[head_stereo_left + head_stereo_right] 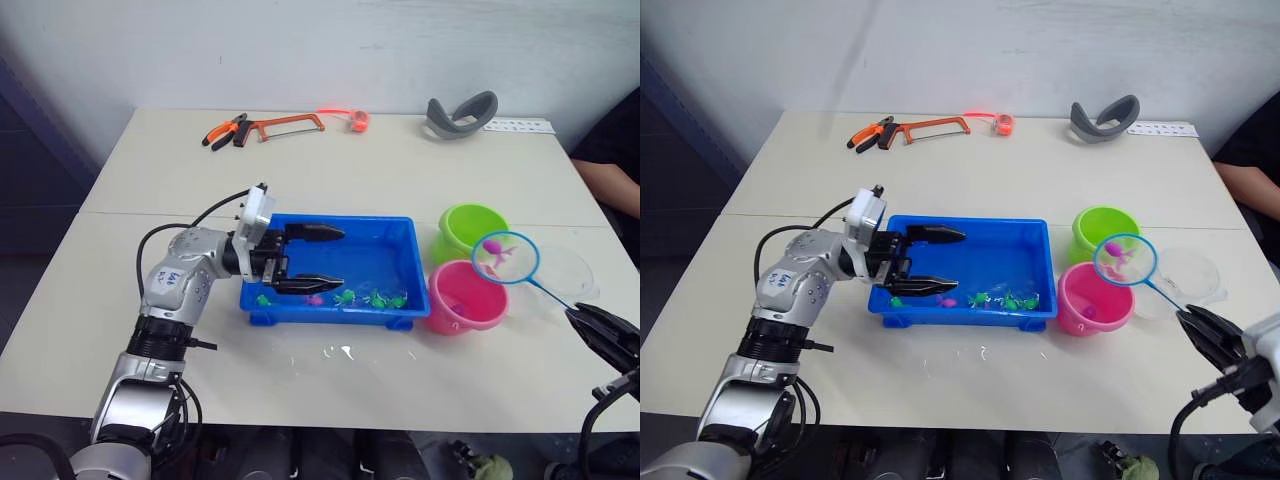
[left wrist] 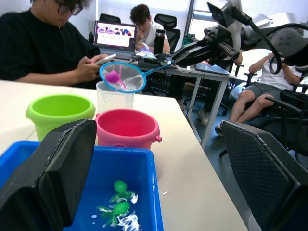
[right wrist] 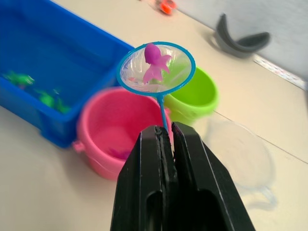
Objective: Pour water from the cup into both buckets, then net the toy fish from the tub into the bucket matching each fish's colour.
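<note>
You are partway into the netting stage. Your right gripper [image 3: 166, 139] is pinching the thin stick of the net [image 3: 157, 67] with its two black fingers closed tight, and a pink fish [image 3: 155, 62] is lying in the mesh. In the left eye view the hoop is hanging right of centre, above the gap where the pink bucket [image 1: 466, 297] and the green bucket [image 1: 470, 231] are touching, so the fish is not yet over its matching pail; judging by this, tipping it into the pink one is the step in hand. Something small and pink is already resting at the bottom of that bucket in the right wrist view. The clear cup [image 1: 567, 278] is standing empty-looking at the right edge of the frame, behind the net, so the pouring seems done, though you cannot see water in either bucket.

Your left gripper [image 1: 312, 258] is reaching over the left end of the tub [image 1: 385, 223], jaws wide apart and holding nothing. Several green fish [image 1: 375, 298] and at least one pink fish [image 1: 316, 299] are sitting along the tub's near wall at frame centre, so most of the sorting is left.

The tub is a glossy, rigid blue tray with a rolled rim; the buckets are smooth, opaque, round pails; the mesh is fine and see-through. Drops of water [image 1: 340, 351] are shining on the pale matte table [image 1: 180, 160] below the tub.
</note>
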You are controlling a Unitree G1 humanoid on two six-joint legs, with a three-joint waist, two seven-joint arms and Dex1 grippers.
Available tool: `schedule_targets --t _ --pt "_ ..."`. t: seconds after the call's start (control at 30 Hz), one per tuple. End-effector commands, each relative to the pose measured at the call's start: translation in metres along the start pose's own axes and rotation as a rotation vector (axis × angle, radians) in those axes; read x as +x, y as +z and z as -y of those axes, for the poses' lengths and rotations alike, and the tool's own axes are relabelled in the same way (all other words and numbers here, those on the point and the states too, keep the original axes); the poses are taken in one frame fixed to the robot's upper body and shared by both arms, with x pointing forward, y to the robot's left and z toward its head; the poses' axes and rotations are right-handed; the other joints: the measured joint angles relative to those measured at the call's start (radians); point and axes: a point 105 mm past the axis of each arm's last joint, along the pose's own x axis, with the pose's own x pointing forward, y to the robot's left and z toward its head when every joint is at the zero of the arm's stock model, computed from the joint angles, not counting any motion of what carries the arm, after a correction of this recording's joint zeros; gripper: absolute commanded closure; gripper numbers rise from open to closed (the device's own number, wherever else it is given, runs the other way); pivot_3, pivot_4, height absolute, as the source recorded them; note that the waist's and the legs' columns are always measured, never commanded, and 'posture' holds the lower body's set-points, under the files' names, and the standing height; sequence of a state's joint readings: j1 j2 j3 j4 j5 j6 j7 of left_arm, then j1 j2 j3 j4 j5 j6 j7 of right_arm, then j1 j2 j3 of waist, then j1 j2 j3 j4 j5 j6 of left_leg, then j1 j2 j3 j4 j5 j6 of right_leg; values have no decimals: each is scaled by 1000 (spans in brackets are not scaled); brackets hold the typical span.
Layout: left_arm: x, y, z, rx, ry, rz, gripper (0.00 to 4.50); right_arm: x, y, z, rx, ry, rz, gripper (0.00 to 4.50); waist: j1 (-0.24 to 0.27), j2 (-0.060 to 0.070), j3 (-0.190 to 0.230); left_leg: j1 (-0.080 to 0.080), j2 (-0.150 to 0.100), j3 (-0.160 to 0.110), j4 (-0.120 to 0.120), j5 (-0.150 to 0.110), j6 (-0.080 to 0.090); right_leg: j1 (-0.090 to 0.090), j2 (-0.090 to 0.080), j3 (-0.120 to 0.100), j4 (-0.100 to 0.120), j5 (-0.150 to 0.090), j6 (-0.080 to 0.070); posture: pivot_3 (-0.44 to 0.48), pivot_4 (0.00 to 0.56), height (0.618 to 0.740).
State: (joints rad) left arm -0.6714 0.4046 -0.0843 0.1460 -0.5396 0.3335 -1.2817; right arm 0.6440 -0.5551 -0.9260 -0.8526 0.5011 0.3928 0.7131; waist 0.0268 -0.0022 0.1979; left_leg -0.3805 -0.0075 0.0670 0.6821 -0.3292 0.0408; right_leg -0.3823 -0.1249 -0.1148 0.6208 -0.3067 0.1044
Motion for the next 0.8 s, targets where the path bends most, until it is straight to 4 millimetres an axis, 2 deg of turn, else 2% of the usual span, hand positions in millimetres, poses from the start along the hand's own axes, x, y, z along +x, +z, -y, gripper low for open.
schedule_targets --t 0.03,0.13,0.27,0.43,0.53,0.63,0.7,0.8 --pt "4 3 0 40 -11 -11 23 -4 -8 4 -210 -51 -3 4500 0 0 0 1 0 0 0 0 0 0 0 0 0 0 0 0 150 740" --pt "6 1 -1 47 -6 -21 23 -3 -19 0 -324 -38 -18 4500 -1 0 0 2 0 1 0 0 -1 0 1 1 0 0 0 0 150 740" --pt "9 0 -1 54 -8 -24 23 2 -22 -2 -481 -50 20 4500 -1 0 0 5 1 1 -1 -1 -1 4 1 2 -1 0 0 0 150 740" --pt "10 0 0 56 -9 -24 23 4 -35 -5 -658 -38 2 4500 0 0 0 6 1 1 -1 -1 -2 5 1 2 -1 0 0 0 150 740" --pt "10 -1 1 54 -8 -24 23 5 -37 -3 -860 -41 11 4500 -2 0 0 7 1 1 -1 -1 -2 5 1 3 -1 0 0 0 150 740" --pt "10 -2 2 53 -5 -24 23 5 -34 -4 -1072 -35 50 4500 -1 0 0 7 1 2 -1 -1 -2 5 1 4 -1 0 0 0 150 740" --pt "10 -3 2 55 -3 -25 23 4 -32 -6 -1143 -35 80 4500 -1 0 0 8 2 2 -1 -1 -3 6 1 4 -1 -1 -1 0 150 740" --pt "4 -3 3 66 6 -31 23 7 -15 -3 -1122 -105 171 4500 -3 0 0 9 2 2 -1 -1 -4 6 1 5 -1 -2 -1 0 150 740"
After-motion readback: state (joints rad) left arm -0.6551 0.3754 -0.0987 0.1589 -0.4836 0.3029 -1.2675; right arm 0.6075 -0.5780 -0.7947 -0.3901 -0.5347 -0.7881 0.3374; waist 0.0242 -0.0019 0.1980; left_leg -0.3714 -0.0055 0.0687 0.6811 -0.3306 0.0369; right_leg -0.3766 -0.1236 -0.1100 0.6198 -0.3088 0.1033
